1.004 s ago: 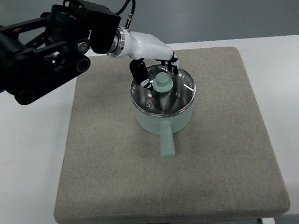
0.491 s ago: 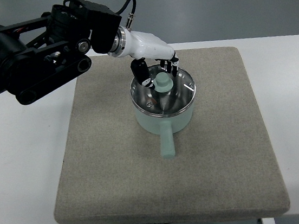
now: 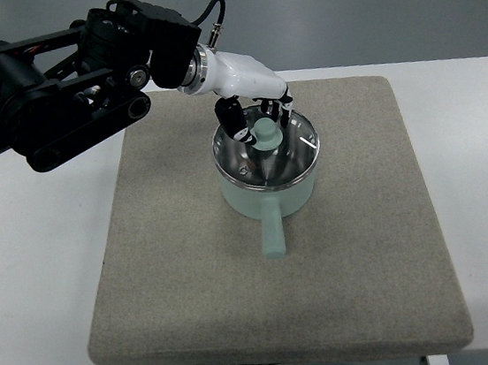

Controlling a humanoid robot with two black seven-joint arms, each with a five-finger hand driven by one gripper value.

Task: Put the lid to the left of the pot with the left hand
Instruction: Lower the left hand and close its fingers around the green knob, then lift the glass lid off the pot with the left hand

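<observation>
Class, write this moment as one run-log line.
left hand: at lid knob, grip unclear | lid: on pot | pot: on mat | right hand: unseen

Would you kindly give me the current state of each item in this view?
lid: on the pot, knob up
pot: upright on the mat, handle toward the camera
left hand: fingers around the lid's knob; grip cannot be confirmed
mat: flat on the table
</observation>
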